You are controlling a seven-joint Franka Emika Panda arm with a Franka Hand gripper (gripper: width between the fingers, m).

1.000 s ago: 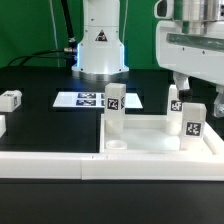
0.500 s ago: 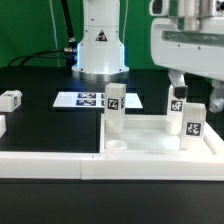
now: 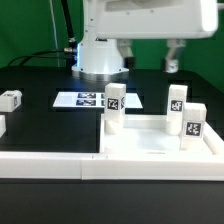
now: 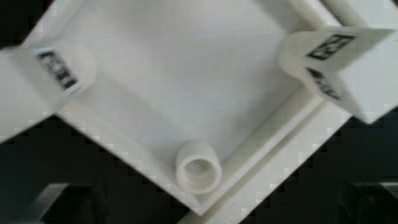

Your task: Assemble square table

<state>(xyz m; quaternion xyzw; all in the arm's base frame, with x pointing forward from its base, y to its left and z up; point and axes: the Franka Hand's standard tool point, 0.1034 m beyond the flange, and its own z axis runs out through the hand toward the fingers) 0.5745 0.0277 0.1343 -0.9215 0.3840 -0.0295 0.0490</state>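
The white square tabletop point(image 3: 150, 142) lies near the exterior view's right with three short tagged legs upright in it: one point(image 3: 114, 110) at its left, one point(image 3: 177, 103) at the back right, one point(image 3: 192, 122) at the front right. An open round socket point(image 3: 116, 146) shows at its front left corner. My gripper point(image 3: 148, 52) hangs open and empty high above the tabletop. In the wrist view the tabletop point(image 4: 178, 90) fills the picture with two legs point(image 4: 54, 70) point(image 4: 331, 58) and the socket point(image 4: 199, 166); the gripper point(image 4: 214, 205) holds nothing.
Two loose white legs point(image 3: 10, 99) point(image 3: 2, 125) lie at the exterior view's left. The marker board point(image 3: 84, 99) lies behind the tabletop. A long white rail point(image 3: 50, 162) runs along the front. The robot base point(image 3: 100, 50) stands at the back.
My gripper has risen and moved toward the exterior view's left, away from the front right leg it was at. The legs and tabletop have not moved.
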